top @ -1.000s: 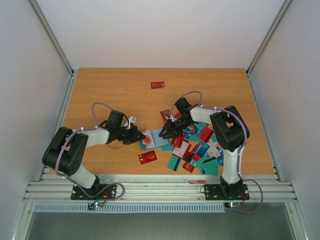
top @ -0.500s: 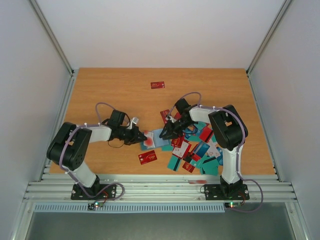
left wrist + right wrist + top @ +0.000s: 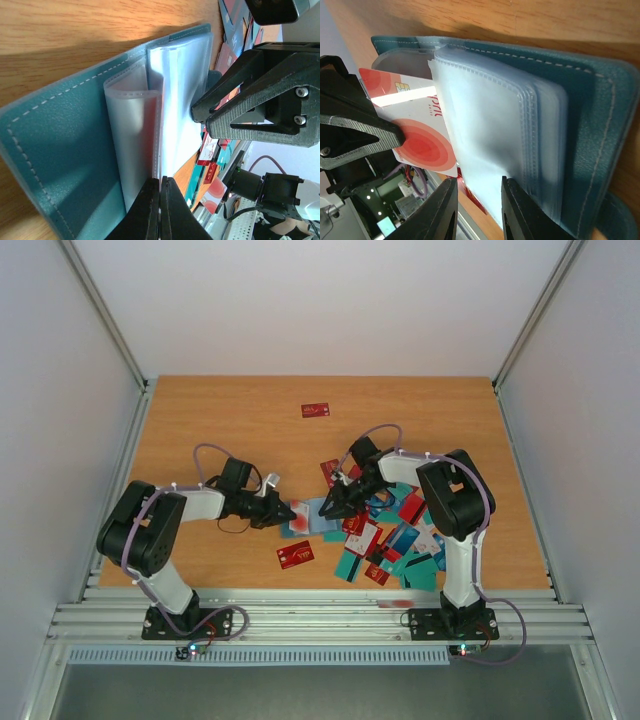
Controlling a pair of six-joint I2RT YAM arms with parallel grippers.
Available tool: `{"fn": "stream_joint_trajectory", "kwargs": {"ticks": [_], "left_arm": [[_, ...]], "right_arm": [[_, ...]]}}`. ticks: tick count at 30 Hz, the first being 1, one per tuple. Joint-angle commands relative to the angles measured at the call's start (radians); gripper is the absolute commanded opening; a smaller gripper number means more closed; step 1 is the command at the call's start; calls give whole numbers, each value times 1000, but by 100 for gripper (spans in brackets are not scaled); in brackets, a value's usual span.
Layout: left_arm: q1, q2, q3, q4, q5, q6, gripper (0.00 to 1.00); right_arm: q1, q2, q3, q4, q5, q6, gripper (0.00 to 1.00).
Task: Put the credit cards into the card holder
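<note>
1. A lone red card lies flat on the bench, nearest the arm bases.
2. Just right of it is a messy pile of credit cards. They are red, teal, blue and white, and many lie on top of each other.
3. A little further back, the card holder lies open on the bench, left of the pile and between the two sets of jaws.
4. The left jaws are shut tight on a white-and-red card. The card's far edge is right at the holder's clear pockets.
5. The right jaws come from the other side. They are narrow and stand part open at the clear pockets.
6. Far back, another red card lies all alone.
</note>
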Motion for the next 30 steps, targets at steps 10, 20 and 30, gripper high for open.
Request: {"fn": "stream_joint_trajectory", "kwargs": {"ticks": [10,20,30], "left_arm": [[-4,0,21,-41,8,63,0],[-7,14,37,-39,8,66,0],[-9,32,57,-62,1,85,0]], "right_arm": [[5,28,31,-40,75,-3,27],[3,-9,64,-61,64,4,32],[-38,-76,80,-110,104,-13,38]]}}
